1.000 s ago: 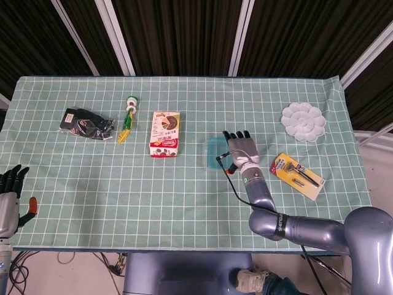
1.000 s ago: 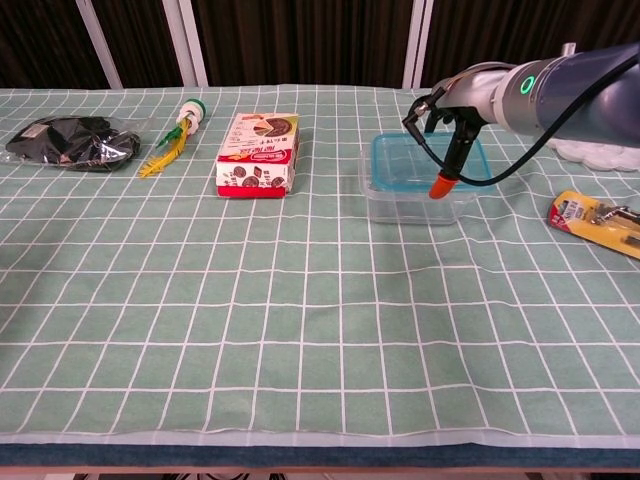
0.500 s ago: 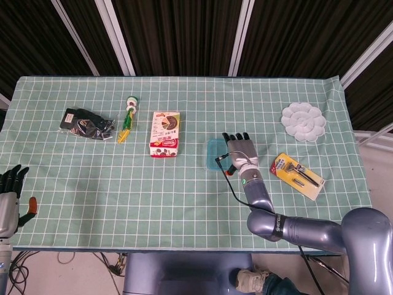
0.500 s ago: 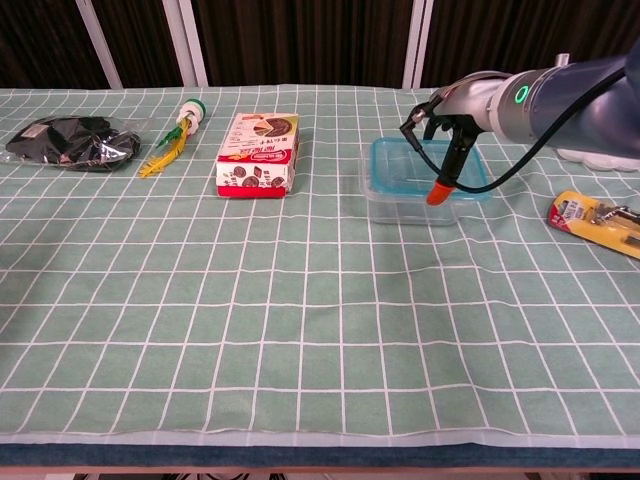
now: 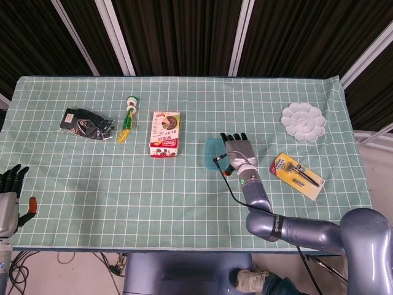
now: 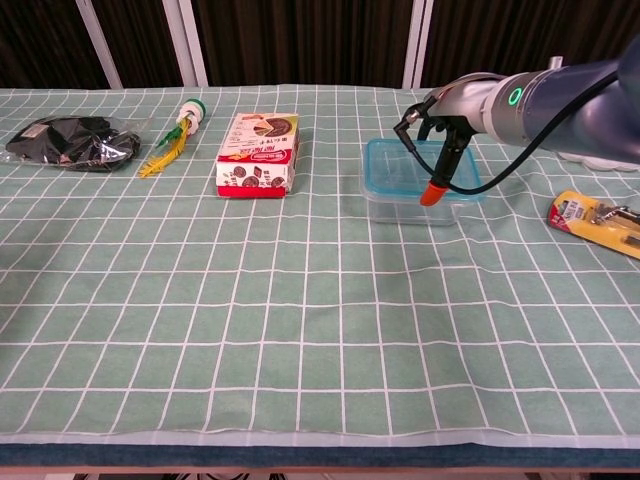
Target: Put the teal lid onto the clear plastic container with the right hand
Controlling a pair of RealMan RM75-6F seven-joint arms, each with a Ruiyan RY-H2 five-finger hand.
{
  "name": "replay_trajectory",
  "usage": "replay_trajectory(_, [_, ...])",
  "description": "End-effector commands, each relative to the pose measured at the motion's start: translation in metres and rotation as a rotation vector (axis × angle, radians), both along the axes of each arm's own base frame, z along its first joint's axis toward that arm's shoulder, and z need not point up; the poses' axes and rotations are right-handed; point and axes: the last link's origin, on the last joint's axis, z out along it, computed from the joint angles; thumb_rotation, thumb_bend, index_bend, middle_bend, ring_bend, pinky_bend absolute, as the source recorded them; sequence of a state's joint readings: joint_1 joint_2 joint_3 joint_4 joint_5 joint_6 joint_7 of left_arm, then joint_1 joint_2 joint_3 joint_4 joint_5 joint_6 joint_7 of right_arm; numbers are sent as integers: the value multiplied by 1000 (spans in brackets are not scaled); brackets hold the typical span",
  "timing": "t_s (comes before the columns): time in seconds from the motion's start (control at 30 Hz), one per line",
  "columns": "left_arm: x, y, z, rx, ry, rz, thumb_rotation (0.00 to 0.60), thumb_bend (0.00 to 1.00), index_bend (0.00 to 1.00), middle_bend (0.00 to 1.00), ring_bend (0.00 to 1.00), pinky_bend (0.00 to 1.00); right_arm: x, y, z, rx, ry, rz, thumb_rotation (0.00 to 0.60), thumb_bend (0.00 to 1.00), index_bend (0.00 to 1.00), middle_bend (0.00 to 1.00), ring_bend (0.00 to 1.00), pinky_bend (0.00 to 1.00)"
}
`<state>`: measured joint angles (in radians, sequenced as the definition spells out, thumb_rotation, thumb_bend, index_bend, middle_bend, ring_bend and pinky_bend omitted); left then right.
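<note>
Compared with a second ago, the right hand [image 5: 238, 152] has shifted slightly left in the head view, and the teal lid [image 6: 392, 170] has slid left with it, so more of the lid's left edge shows. The lid lies on top of the clear plastic container [image 6: 412, 208], at centre right of the checked tablecloth [image 5: 184, 190]. The right hand rests palm-down over the lid, fingers stretched forward and close together, thumb pointing down at the container's front edge. The left hand [image 5: 8, 195], at the lower left edge of the head view, holds nothing, fingers loosely apart.
</note>
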<state>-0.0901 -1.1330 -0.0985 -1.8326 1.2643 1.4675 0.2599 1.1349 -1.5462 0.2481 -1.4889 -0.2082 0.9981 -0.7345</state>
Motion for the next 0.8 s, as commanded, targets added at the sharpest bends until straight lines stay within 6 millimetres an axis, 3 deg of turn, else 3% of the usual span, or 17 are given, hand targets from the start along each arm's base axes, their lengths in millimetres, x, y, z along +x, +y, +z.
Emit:
replay_trajectory(0.03, [0, 0, 0, -1, 0, 0, 600, 542, 84, 0, 0, 0, 0, 0, -1, 0, 5, 0, 600, 160, 0, 475, 103, 0])
replay_trajectory(0.8, [0, 1, 1, -1, -6, 2, 600, 542, 85, 0, 0, 0, 7, -2, -8, -13, 1, -1, 600, 160, 0, 476, 109, 0])
